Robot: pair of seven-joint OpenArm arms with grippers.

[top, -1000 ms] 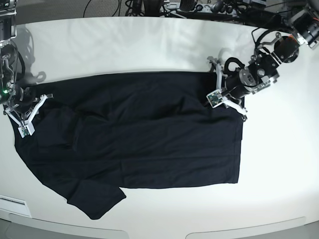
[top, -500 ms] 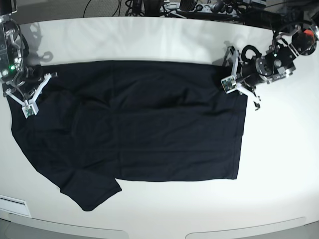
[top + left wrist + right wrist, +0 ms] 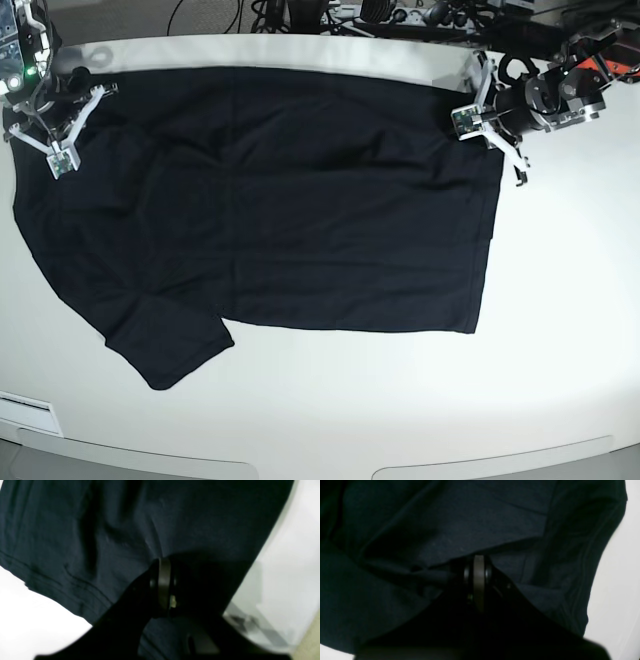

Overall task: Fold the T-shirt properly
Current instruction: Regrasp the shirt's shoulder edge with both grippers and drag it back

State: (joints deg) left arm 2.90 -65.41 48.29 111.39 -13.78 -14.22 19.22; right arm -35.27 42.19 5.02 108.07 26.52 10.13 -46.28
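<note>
The black T-shirt (image 3: 280,200) lies spread over the white table (image 3: 560,300), its far edge near the table's back and one sleeve (image 3: 170,350) pointing to the front left. My left gripper (image 3: 476,98) is at the shirt's far right corner. Seen from the left wrist, my left gripper (image 3: 162,563) is shut on a bunch of the black fabric (image 3: 75,530) near the hem. My right gripper (image 3: 72,105) is at the far left corner. Seen from the right wrist, my right gripper (image 3: 478,561) is shut on a fold of the cloth (image 3: 470,522).
Cables and equipment (image 3: 380,15) crowd the strip behind the table's back edge. The table's curved front edge (image 3: 300,465) runs along the bottom of the base view. White tabletop shows right of the shirt and in front of it.
Both grippers have moved toward the back of the table, dragging the shirt's far edge with them. The whole shirt has slid away and lies flatter.
</note>
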